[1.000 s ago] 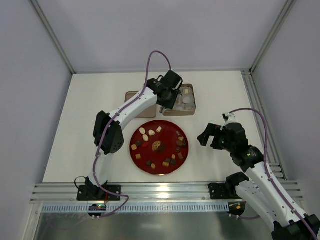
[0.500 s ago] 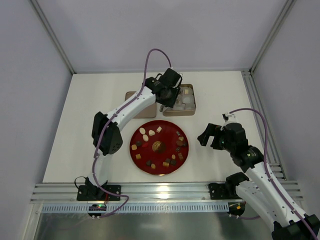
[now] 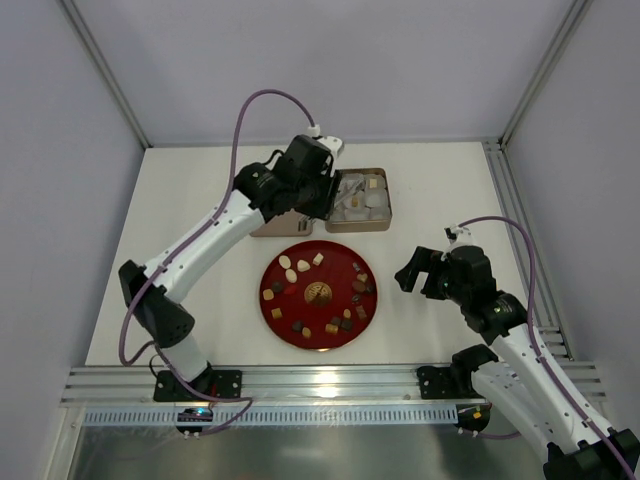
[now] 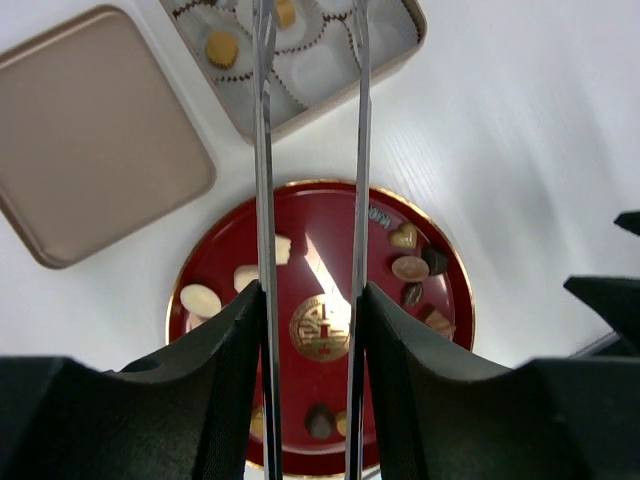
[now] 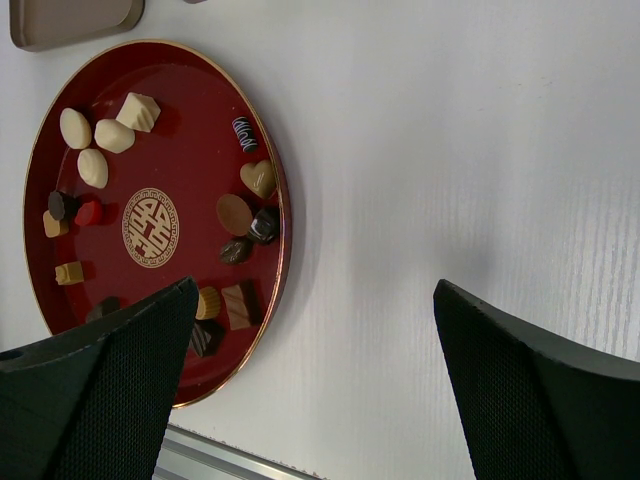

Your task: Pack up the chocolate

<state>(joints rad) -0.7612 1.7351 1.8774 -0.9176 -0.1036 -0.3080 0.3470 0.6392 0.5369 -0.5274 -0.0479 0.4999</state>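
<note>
The chocolate lies as several brown, tan and cream pieces on a round red plate. It also shows in the left wrist view and the right wrist view. An open tan box behind the plate holds white paper cups and two tan pieces. My left gripper is shut on metal tongs. The tongs' blades stand apart, with nothing seen between them, and reach over the box. My right gripper is open and empty over the table right of the plate.
The box's flat tan lid lies left of the box, partly under my left arm in the top view. Aluminium rails run along the table's near edge and right side. Grey walls enclose the back and sides.
My left arm has swung to the left. Its gripper has risen, with the tongs still in it. The right arm has not moved.
</note>
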